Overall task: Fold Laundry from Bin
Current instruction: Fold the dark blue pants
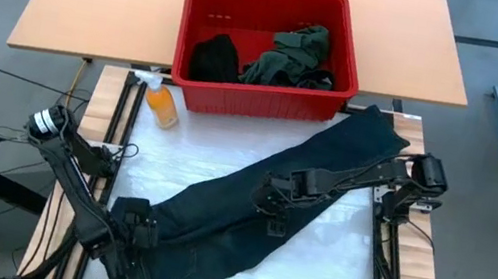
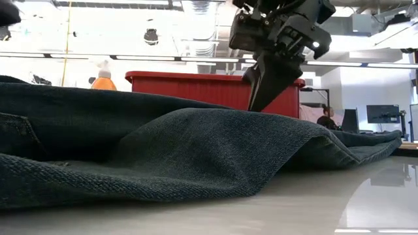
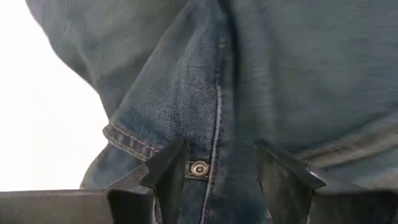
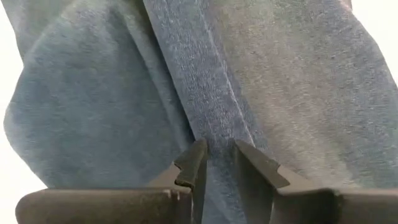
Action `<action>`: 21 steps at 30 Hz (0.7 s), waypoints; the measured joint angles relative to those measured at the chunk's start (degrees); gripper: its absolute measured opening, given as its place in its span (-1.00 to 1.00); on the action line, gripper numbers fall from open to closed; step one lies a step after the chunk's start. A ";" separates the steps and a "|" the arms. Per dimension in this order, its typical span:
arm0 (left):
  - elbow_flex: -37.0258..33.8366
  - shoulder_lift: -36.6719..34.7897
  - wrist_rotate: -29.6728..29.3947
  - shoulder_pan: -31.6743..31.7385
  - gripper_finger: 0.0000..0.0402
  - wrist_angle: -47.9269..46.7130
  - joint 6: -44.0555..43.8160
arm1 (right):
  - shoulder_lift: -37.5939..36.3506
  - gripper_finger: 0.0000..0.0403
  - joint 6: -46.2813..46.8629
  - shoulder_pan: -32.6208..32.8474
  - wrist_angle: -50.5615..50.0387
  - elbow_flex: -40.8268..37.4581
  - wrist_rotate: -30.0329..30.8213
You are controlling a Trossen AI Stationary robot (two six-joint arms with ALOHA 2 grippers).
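Currently trousers [image 1: 257, 212] flat on bench [image 1: 329, 265]: soft, heavyish denim. Left hand [image 3: 214, 180] spread at waistband; right hand [image 4: 217, 165] slightly open over mid-leg fold.

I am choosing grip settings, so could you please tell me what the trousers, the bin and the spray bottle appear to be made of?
The trousers look like dark denim: twill weave, stitched seams and a metal button show in the wrist views. The bin seems to be glossy red moulded plastic with ribbed sides. The spray bottle looks like translucent orange plastic with a white trigger head.
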 joint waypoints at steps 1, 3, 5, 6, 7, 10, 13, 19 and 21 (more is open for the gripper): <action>-0.62 0.34 0.02 0.06 -0.12 -0.15 -0.83 | 0.32 -0.47 -0.37 0.00 0.15 0.00 0.40; -2.05 0.53 0.07 0.13 -0.12 0.66 -2.17 | 0.56 -0.46 -1.64 0.05 -0.60 -0.05 0.70; -3.33 0.53 0.32 0.17 -0.12 2.14 -3.48 | 1.16 -0.45 -3.51 0.24 -0.42 0.01 -0.27; -3.75 0.53 0.47 0.17 -0.12 2.61 -4.00 | 1.28 -0.43 -4.23 0.38 -0.59 0.04 -0.56; -3.96 0.53 0.55 0.17 -0.12 2.82 -4.50 | 1.42 -0.40 -4.91 0.51 -1.16 0.01 -0.60; -4.24 0.53 0.63 0.19 -0.17 3.14 -4.89 | 1.39 -0.25 -5.23 0.92 -1.23 -0.05 -0.37; -4.24 0.53 0.62 0.20 -0.36 3.10 -4.87 | 1.37 -0.08 -5.28 0.82 -1.32 -0.02 0.35; -4.24 0.53 1.09 0.20 -0.94 3.06 -5.08 | 1.37 0.11 -5.66 0.75 -1.45 -0.02 3.36; -4.24 0.53 1.08 0.20 -0.96 3.05 -5.48 | 1.37 0.08 -5.84 0.77 -1.69 -0.02 6.32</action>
